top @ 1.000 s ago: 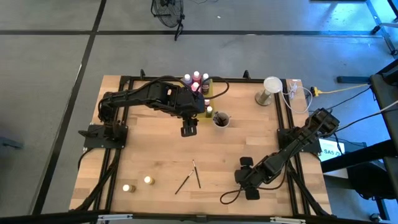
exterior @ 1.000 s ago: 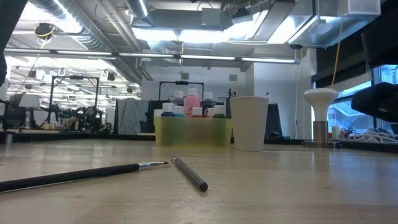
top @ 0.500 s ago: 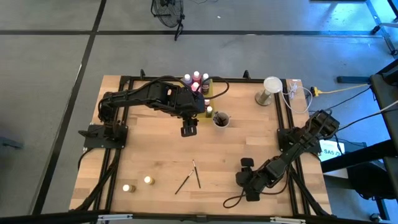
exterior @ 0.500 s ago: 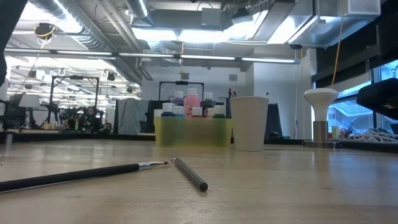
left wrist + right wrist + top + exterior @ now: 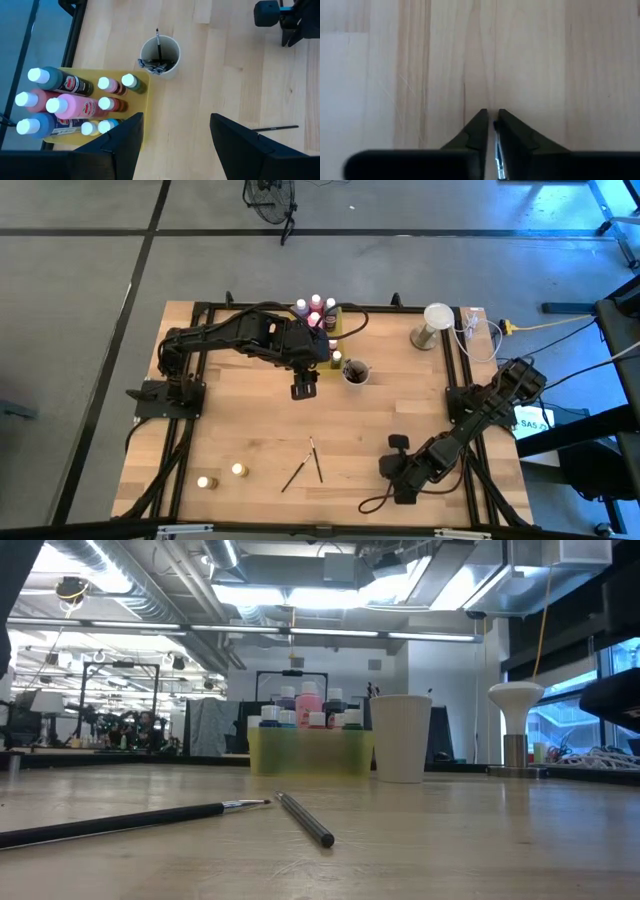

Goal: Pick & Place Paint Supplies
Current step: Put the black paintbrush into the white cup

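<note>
At the near left of the surface [image 5: 240, 410], two small yellow-capped bottles [image 5: 221, 476] stand side by side, well apart from both arms.

Two loose brushes [image 5: 306, 463] lie flat near the middle of the near edge. They are close together and angled towards each other at their far ends. In the low view, one shows its tip beside the far end of the other.

The left claw [image 5: 176, 120] hangs above the surface farther back, fingers apart and holding nothing. The loose brushes lie well clear of it on the near side.

Just behind that claw stands the yellow tray [image 5: 138, 102], which holds the capped paint bottles [image 5: 70, 102]: pink, red, blue, green and others, all upright. The pale cup [image 5: 400, 740] stands just to the right of the tray. Several brushes stand in it.

The right claw [image 5: 490, 112] is low over bare wood at the near right, to the right of the loose brushes and apart from them. Its fingers are drawn together to a narrow slit. A thin sliver shows in the slit, and I cannot tell what it is.

A white-topped stand [image 5: 436, 323] sits at the far right of the surface.
</note>
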